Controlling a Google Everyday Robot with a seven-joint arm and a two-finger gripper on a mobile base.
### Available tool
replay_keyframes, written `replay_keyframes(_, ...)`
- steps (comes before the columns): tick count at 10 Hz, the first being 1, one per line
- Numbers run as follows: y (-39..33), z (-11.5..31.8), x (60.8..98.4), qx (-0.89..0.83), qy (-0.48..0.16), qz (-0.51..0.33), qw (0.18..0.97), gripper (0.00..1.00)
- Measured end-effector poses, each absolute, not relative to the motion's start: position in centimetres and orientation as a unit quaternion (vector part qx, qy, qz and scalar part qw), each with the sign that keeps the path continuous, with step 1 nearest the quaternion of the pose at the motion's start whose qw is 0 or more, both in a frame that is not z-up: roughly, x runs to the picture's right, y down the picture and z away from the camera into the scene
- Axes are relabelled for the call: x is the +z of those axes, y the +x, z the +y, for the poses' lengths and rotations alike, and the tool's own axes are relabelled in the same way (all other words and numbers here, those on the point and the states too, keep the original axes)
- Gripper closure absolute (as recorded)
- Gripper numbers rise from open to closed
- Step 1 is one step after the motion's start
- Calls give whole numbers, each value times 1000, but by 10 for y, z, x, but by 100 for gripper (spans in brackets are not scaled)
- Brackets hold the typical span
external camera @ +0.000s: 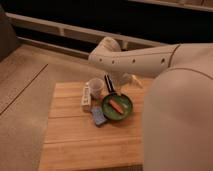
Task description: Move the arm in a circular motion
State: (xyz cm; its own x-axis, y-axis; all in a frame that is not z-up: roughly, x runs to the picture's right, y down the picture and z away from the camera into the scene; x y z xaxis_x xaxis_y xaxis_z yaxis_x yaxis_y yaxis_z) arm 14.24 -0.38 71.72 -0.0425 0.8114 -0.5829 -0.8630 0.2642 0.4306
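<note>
The arm (pixel 150 60) stretches from the right foreground leftward above the far edge of the wooden table (pixel 70 145). A green pan (pixel 125 111) lies below it. The gripper (pixel 110 83) hangs just behind the pan, beside a clear cup (pixel 95 88); whether it is spread or closed, I cannot tell.

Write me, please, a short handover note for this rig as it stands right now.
Arm: stretched across the upper view from the right, raised above the wooden table.
Gripper: hangs under the arm, over the table's far edge, just behind the green pan.
Done: how much of the circle is swept cannot be told.
Left: the circular motion, kept above the cup and pan.
</note>
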Motion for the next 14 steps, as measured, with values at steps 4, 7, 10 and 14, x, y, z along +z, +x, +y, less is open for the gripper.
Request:
replay_keyframes(4, 110, -66, 801, 591, -39, 364, 719, 35)
replay_keyframes(7, 24, -80, 850, 561, -100, 302, 764, 35)
replay_keyframes(10, -65, -70, 848, 517, -167, 238, 805, 35)
replay_keyframes(14, -132, -43, 814, 491, -221, 180, 824, 35)
